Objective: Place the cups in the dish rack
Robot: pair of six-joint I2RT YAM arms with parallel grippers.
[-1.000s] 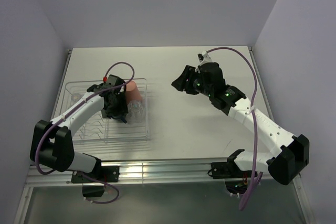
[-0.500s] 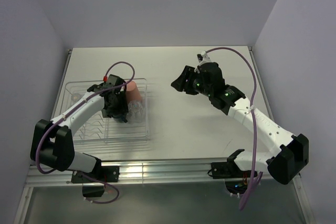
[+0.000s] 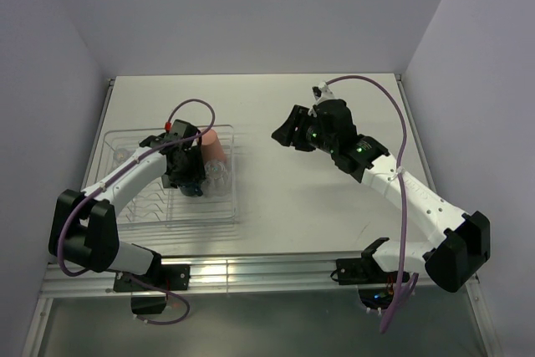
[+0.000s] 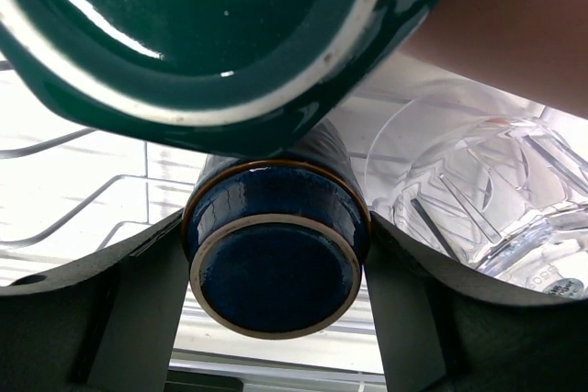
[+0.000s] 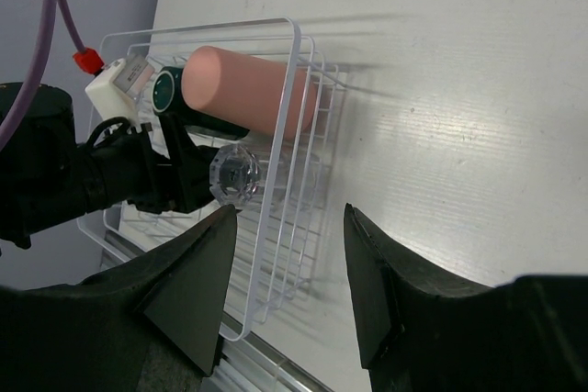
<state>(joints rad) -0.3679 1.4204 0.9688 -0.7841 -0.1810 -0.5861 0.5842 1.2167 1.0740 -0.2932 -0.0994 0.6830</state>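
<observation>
Left claw reaches into the clear dish rack at the left of the tabletop. Its fingers sit close against both sides of a small navy mug, but it cannot be told whether they grip it. Just beyond is a dark teal mug, with a clear glass to the right and a pink tumbler farther back. Right claw hangs open, holding nothing, above the tabletop to the right of the rack.

No legible text anywhere; faint marking on clear glass unreadable
</observation>
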